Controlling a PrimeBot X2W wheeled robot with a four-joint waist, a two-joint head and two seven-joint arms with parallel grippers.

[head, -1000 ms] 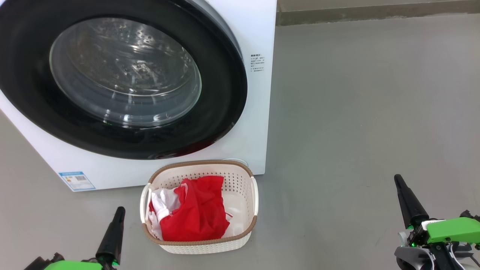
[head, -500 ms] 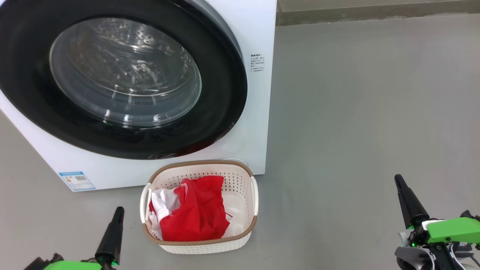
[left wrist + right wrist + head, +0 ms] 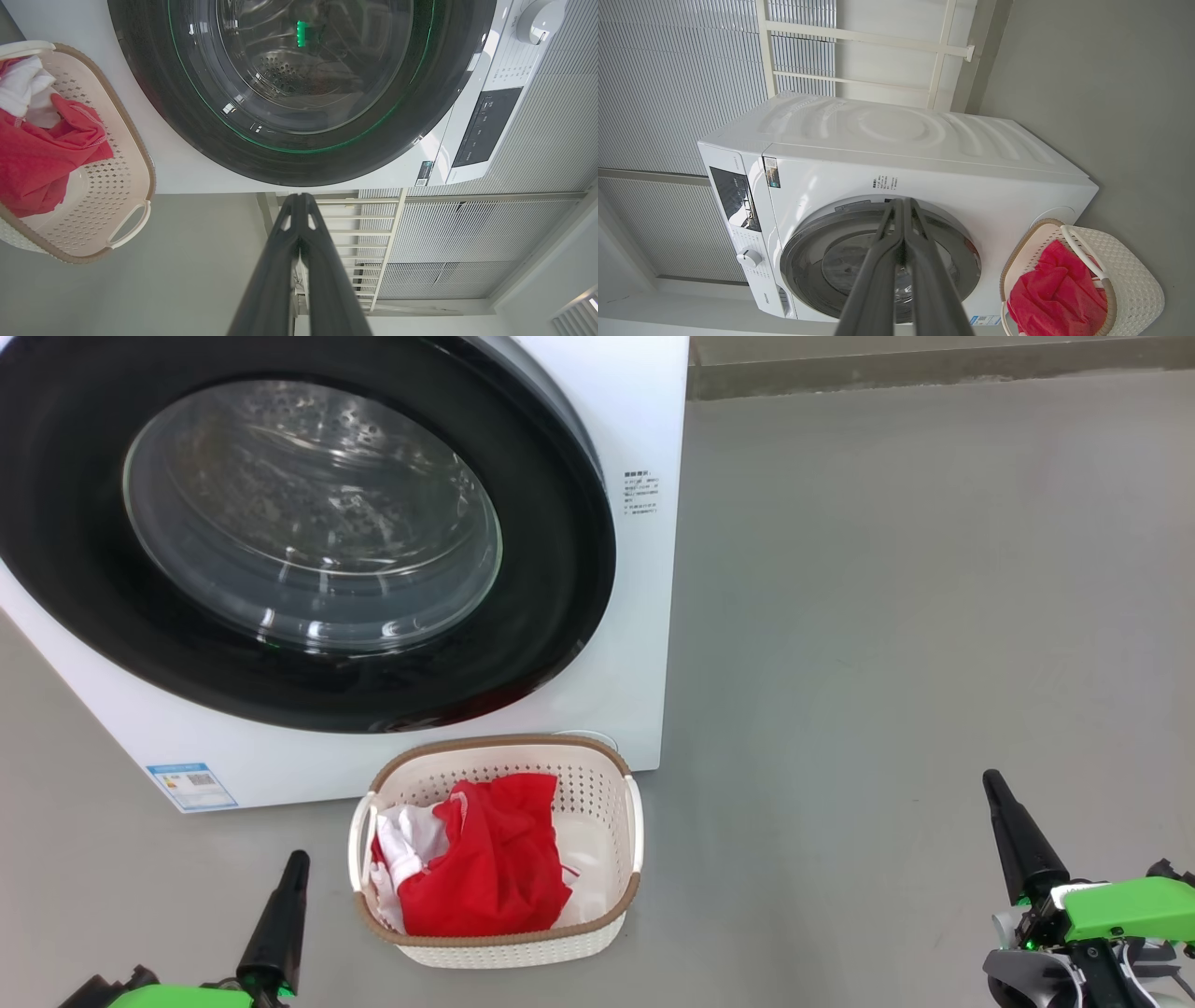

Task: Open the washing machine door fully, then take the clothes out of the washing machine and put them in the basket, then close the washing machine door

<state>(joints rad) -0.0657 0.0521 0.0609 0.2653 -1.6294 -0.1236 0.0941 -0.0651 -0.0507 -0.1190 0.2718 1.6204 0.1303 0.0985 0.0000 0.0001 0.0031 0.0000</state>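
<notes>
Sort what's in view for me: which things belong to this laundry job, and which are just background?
Job: washing machine, washing machine door (shut), basket, clothes (red and white, in the basket).
Background: grey floor, white frame, ribbed wall panels.

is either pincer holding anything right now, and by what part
Nothing is held. The left pincer and the right pincer are both shut with nothing between the fingers. The red jersey lies in the basket, apart from both.
</notes>
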